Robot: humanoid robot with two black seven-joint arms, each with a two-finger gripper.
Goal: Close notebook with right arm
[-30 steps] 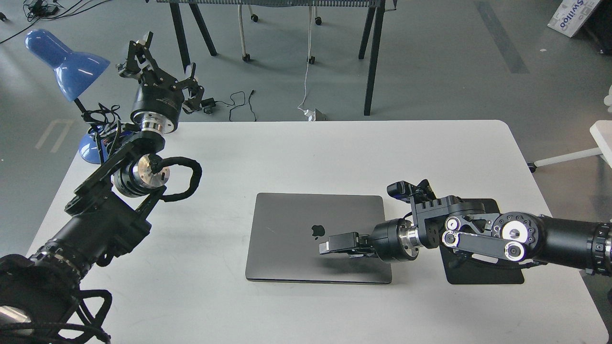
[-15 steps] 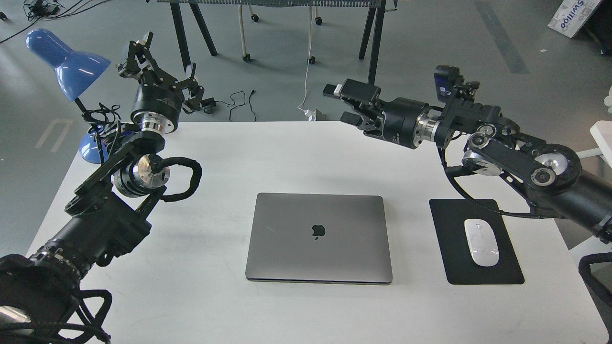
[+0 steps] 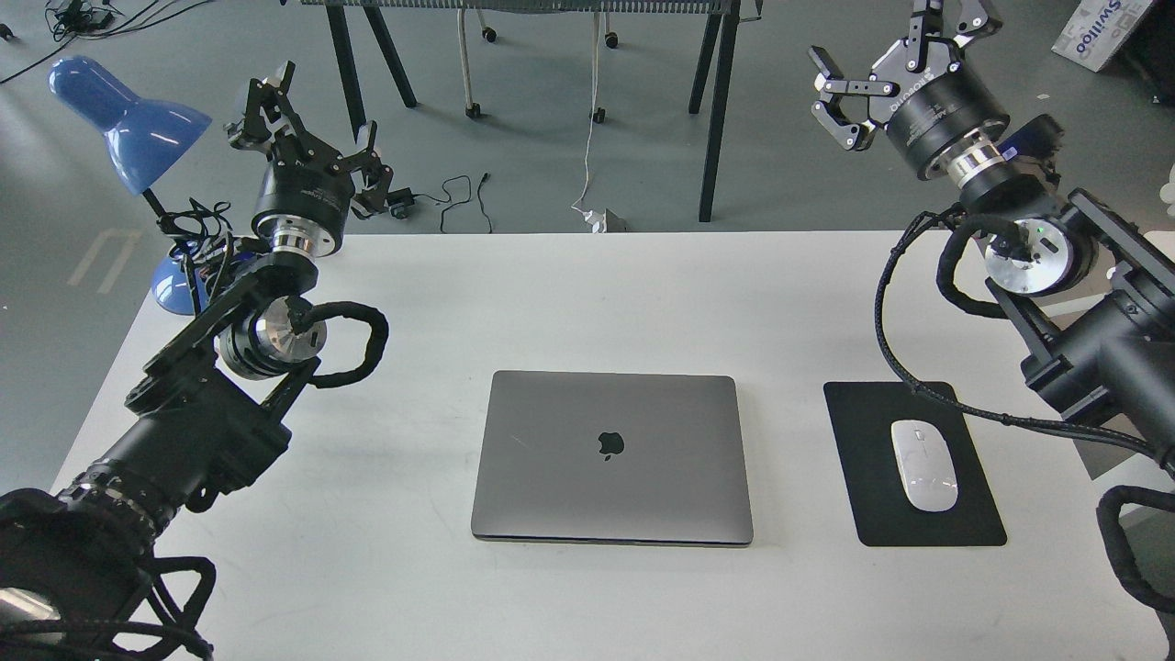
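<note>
At nine to ten o'clock a blue desk lamp (image 3: pixel 128 119) stands at the far-left corner of the white surface (image 3: pixel 587 294), its base partly hidden behind the left arm. The left gripper (image 3: pixel 307 115) hangs raised above that corner, pointing away from the viewer, its fingers (image 3: pixel 266 92) spread apart and holding nothing; it is well apart from everything the task concerns.

At the centre, toward six o'clock, the notebook (image 3: pixel 610 456) lies flat with its lid fully down, logo upward, front edge parallel to the near edge of the surface. No gap shows between lid and base along the visible front edge, so I judge the closing done and the step in hand to be the retreat to rest. The next move calls for little: hold the right arm clear, or park it, without dipping back toward the lid.

At three to four o'clock a black mouse pad (image 3: pixel 863 514) lies just beside the notebook, a white mouse (image 3: pixel 923 464) resting on it. At one to two o'clock the right gripper (image 3: pixel 904 50) is lifted high beyond the far-right corner, its fingers (image 3: pixel 824 64) open and empty.

Bare surface runs wide behind the notebook and to its left; the tightest spot is the strip between notebook and pad. The right arm's cable loop hangs close above the pad's far edge.
</note>
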